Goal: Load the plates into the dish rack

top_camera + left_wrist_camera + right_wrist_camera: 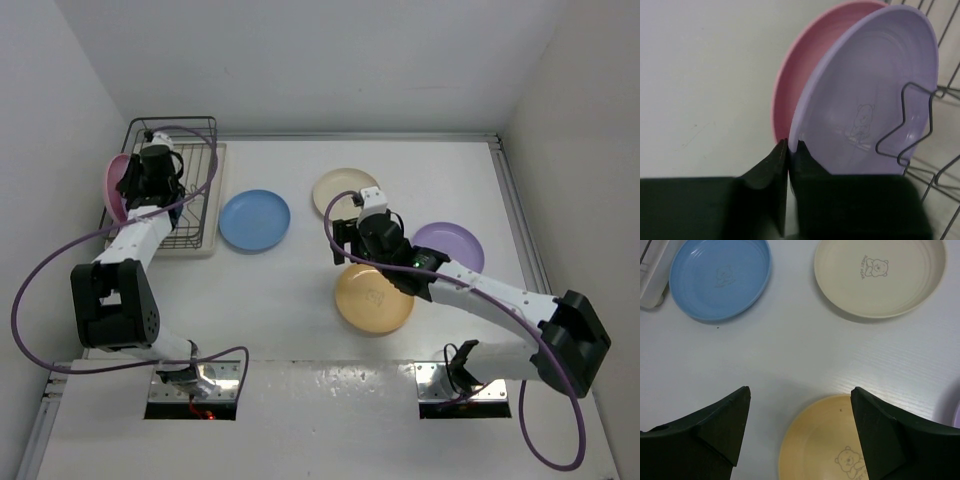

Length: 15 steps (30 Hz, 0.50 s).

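Note:
In the left wrist view a lilac plate (875, 85) stands on edge in the dish rack (910, 125), right beside a pink plate (800, 75). My left gripper (790, 145) is shut on the lilac plate's rim. From above, the left gripper (150, 185) is over the dish rack (200, 135), with the pink plate (113, 185) at its left side. My right gripper (800, 392) hangs open and empty over the table, just past the far rim of the orange-yellow plate (825, 445). Flat on the table lie a blue plate (720, 277), a cream plate (880, 277) and a second lilac plate (455, 245).
The rack's cream tray base (215, 200) sits at the back left, close to the left wall. From above, the blue plate (254, 220) lies right of it, the cream plate (335, 190) at centre, the orange-yellow plate (372, 300) under my right arm.

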### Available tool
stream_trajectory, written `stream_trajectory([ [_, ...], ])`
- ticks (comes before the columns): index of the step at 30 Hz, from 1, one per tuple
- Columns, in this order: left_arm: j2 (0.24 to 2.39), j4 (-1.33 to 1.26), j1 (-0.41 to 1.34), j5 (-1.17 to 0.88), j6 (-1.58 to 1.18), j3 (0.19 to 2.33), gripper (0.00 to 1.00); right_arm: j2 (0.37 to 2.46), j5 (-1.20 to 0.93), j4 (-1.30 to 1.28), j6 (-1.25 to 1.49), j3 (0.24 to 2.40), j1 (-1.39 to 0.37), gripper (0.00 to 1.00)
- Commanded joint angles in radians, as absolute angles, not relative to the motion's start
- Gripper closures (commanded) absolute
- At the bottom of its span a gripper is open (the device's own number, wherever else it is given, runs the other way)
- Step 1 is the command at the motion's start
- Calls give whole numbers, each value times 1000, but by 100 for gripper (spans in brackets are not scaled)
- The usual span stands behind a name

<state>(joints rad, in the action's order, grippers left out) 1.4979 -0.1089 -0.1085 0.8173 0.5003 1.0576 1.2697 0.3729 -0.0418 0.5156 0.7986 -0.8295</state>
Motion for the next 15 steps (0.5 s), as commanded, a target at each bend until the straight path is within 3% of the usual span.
stream_trajectory([
  [1, 1477, -51, -135, 779, 424, 1115, 77, 1232, 411, -35, 525, 792, -839, 18],
  [2, 1477, -37, -135, 779, 423, 1133, 68, 1232, 411, -41, 525, 793, -836, 17],
  [3, 1477, -26, -135, 779, 423, 1134, 49, 1230, 419, -46, 528, 789, -838, 16],
  [6, 1467, 23, -135, 779, 423, 1184, 23, 1220, 449, -66, 531, 790, -836, 14],
  [8, 1466, 90, -135, 767, 394, 1222, 18, 1215, 456, -75, 529, 787, -831, 14],
  [15, 1414, 290, -60, 613, 293, 1469, 17, 1170, 482, -83, 540, 735, -830, 14],
])
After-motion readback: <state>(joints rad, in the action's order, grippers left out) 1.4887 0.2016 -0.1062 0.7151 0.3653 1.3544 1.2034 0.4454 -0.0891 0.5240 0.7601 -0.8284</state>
